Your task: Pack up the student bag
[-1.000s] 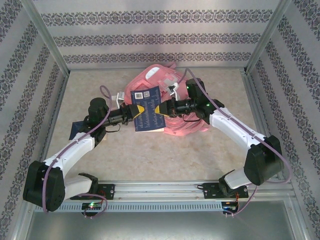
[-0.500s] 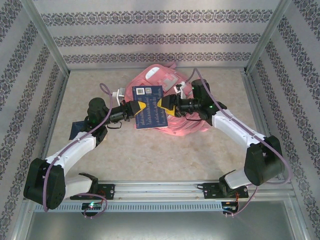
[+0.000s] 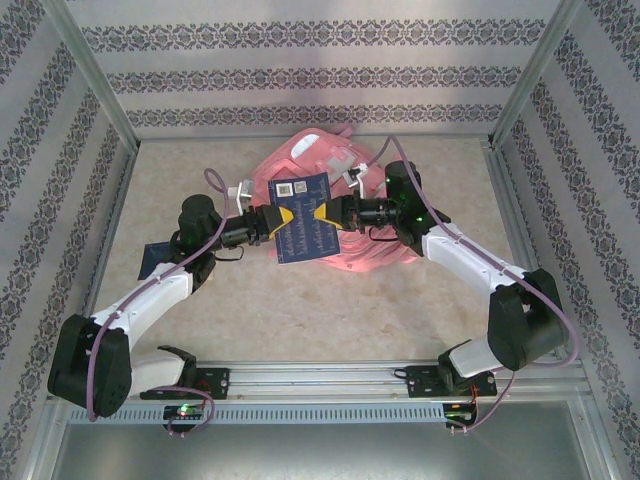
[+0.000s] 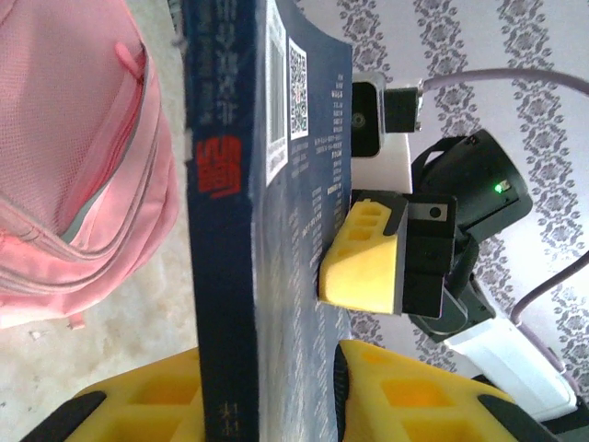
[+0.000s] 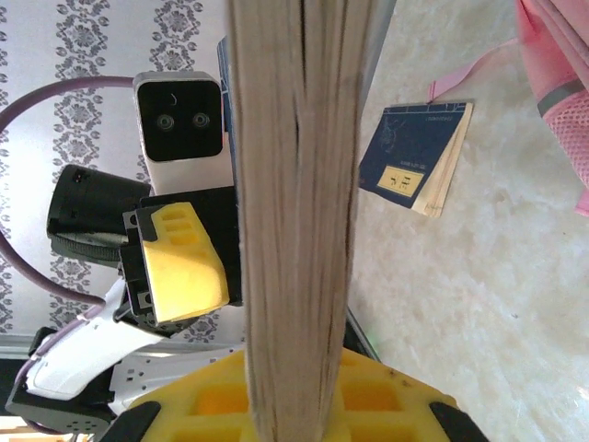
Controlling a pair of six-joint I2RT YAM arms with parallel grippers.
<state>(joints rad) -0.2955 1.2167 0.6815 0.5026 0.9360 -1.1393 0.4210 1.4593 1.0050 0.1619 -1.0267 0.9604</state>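
The large pink fabric backpack with white and grey patches lies slumped at the far middle of the beige table, its bulk spreading toward the right arm's side. I cannot make out which of its zips or pockets stands open.

A dark blue paperback book with QR-code labels on its cover hangs in the air just in front of and partly over the bag, its cover tilted up toward the top camera. Its spine faces the left arm and its page edge faces the right.

The right gripper is clamped on the page edge, one yellow finger pressed flat to the cover. The left gripper straddles the spine, but it has gone slack.

The bag lies beyond both grippers, nearer the right one, so the right arm looks better placed to carry the book in.

A second, smaller dark blue booklet lies flat on the table, well apart, by the left arm.
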